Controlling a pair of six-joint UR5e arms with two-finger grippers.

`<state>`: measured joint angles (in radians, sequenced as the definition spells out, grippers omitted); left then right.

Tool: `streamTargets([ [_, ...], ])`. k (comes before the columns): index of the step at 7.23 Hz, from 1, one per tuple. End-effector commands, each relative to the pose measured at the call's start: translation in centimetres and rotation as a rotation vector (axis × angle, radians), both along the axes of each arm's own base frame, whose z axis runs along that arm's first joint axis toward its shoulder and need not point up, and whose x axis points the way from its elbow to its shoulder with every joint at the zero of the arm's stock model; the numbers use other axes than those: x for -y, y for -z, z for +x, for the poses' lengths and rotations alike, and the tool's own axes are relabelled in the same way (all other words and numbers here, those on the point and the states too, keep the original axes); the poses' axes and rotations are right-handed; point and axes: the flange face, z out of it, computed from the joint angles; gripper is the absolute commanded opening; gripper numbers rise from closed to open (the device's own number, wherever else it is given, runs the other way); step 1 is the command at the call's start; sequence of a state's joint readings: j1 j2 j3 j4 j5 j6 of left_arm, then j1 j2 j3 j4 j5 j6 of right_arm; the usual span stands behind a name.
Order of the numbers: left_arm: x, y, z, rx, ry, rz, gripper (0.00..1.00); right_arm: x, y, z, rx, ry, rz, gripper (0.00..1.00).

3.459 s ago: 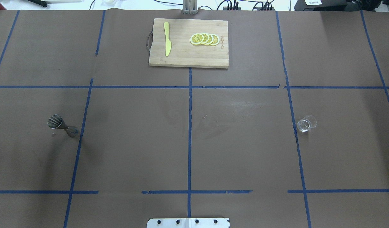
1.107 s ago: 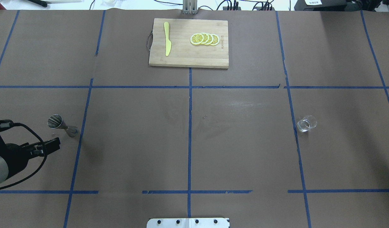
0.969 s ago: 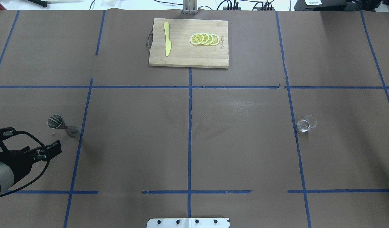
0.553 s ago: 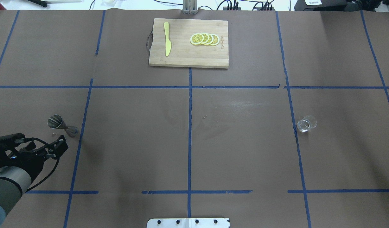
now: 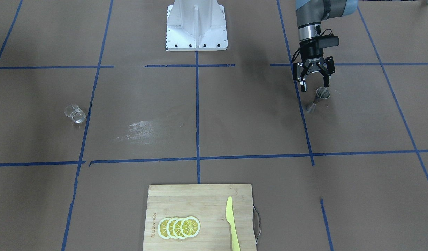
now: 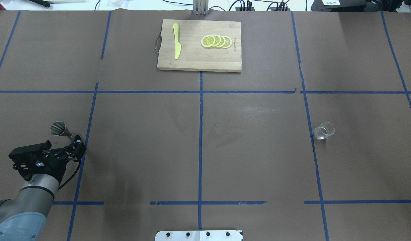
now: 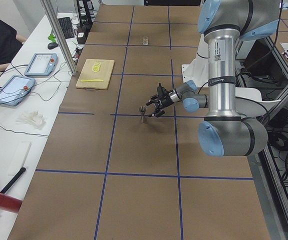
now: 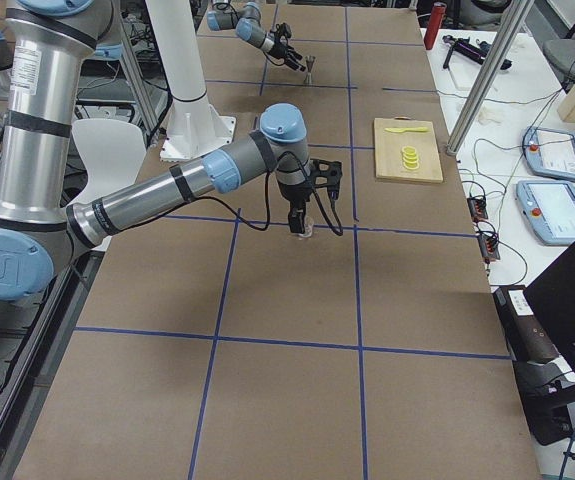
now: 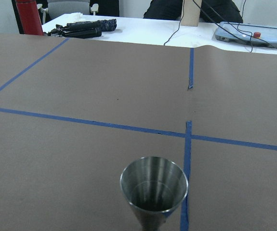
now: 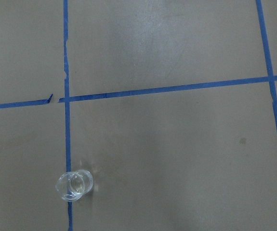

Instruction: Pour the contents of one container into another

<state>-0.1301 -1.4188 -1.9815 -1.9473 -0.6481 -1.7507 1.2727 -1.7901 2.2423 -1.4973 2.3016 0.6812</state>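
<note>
Left gripper (image 5: pixel 315 84) is what has changed. A few seconds ago this side of the table was bare except for the steel jigger (image 9: pixel 152 188); then the left arm came in from the edge, and in the last second it swung toward the jigger. Now the gripper hangs just beside it, on the robot's side, and its jaws stand wide apart with nothing between them. It does not touch the jigger, as far as I can see. The wrist camera looks straight at the upper cup, which is close and nearly centred. I cannot tell whether any liquid is inside; the metal is dark there.

The jigger itself has not moved. It stands upright on the brown paper, just beside a blue tape line. The small glass (image 6: pixel 324 130) has also stayed in its place, well apart on the robot's right side, upright and looking empty.

The right gripper (image 8: pixel 299 220) shows only from the side camera, high over the table near the glass. From there I can see that it is open.

I think the approach is almost finished and the grasp comes next. The jaws must go around the narrow waist and close without pushing, because the jigger has a small foot and may tip easily. No pouring has begun, so nearly all of the task is left.
</note>
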Motion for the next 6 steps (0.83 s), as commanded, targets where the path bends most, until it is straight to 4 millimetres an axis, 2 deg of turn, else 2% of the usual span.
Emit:
streamTargets([
  [1,0.7,-1.3,2.5,0.030,0.041,0.047,0.97,-2.3,1.1,-1.0,0.003,0.005,-0.025,1.00],
  [2,0.9,-1.5,2.6,0.037,0.052,0.059,0.95,-2.7,1.3,-1.4,0.006,0.006,-0.036,1.00],
  [3,1.1,-2.2,2.6,0.056,0.065,0.074,0.94,-3.0,2.1,-2.6,0.020,-0.024,-0.060,1.00],
  [6,1.5,-2.9,2.3,0.073,0.078,0.076,0.88,-4.2,2.5,-7.6,0.017,-0.082,-0.086,1.00],
])
